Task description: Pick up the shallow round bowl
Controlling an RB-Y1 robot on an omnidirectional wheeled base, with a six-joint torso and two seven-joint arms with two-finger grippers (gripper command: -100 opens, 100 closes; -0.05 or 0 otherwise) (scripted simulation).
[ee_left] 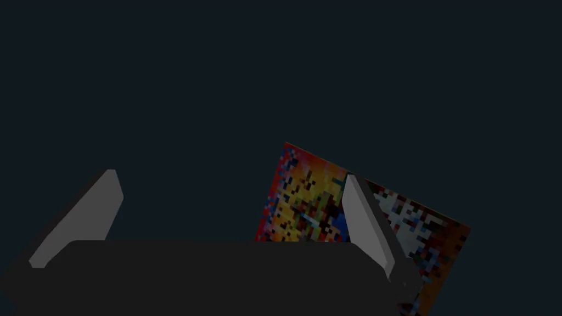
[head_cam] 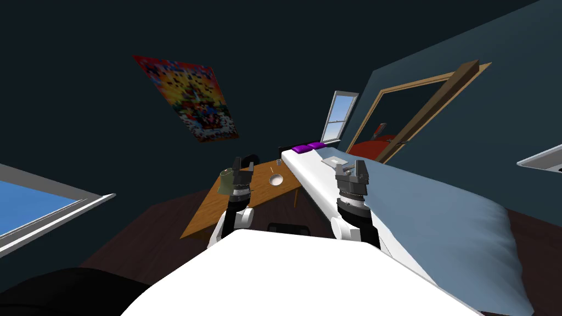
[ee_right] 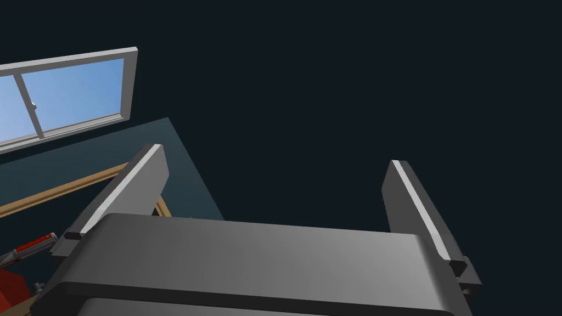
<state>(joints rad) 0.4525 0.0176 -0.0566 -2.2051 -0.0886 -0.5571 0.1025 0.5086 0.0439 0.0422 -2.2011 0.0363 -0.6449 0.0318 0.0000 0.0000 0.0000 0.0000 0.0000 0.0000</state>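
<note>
A shallow round bowl, pale grey, sits on a wooden table ahead of me, near the table's far right side. My left gripper is raised over the table, left of the bowl and apart from it, its fingers standing open with nothing between them. My right gripper is held up over the bed, well right of the bowl, open and empty, its fingers wide apart.
A lamp with a greenish shade stands on the table beside my left wrist. A small cup is at the table's far end. A long bed with purple cushions runs along the table's right side. An open door lies beyond.
</note>
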